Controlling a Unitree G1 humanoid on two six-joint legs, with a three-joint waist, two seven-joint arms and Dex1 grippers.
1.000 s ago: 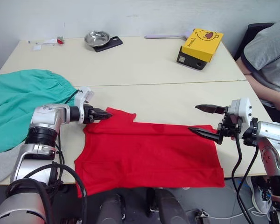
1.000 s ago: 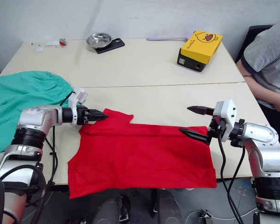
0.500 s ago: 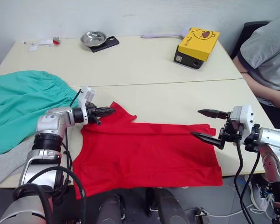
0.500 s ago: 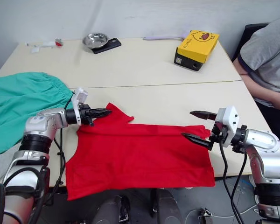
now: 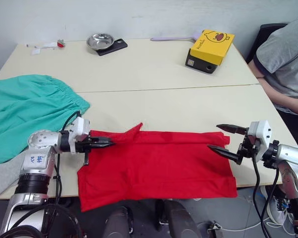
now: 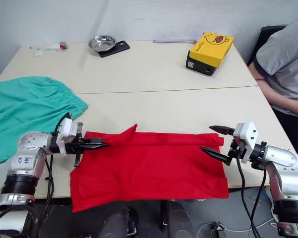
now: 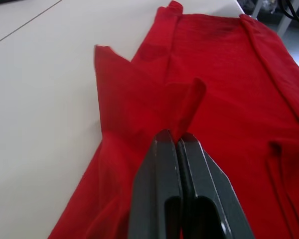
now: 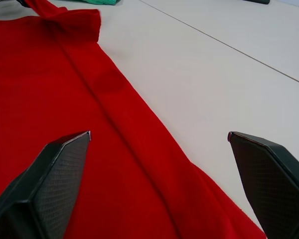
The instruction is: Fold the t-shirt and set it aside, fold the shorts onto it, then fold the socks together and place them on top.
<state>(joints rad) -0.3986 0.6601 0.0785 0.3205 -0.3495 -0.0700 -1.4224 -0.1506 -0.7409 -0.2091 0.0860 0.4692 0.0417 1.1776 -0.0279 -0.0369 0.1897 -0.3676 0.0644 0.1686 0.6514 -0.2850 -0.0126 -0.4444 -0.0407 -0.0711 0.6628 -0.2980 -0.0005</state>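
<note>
1. The table [image 5: 154, 69] is carrying everything you are working with, and a broad bare stretch of it is lying open beyond the t-shirt, out to the yellow box [image 5: 212, 43] and the metal bowl [image 5: 100, 39] near the far edge.
2. The t-shirt [image 5: 159, 166] is lying folded at the table's near edge, its lower hem hanging just over that edge.
3. The shorts [image 5: 25, 111] are lying heaped to the left of the t-shirt, close to it but not touching.
4. A person [image 5: 284, 64] is sitting beyond the t-shirt's right end, at the table's right side.
5. Your left gripper [image 5: 109, 144] is sitting at the t-shirt's upper-left corner, its fingers pressed together and pinching a raised fold of red cloth.
6. Your right gripper [image 5: 222, 139] is hovering at the t-shirt's upper-right corner, its fingers spread wide and holding nothing, one over the cloth and one over bare table.
</note>
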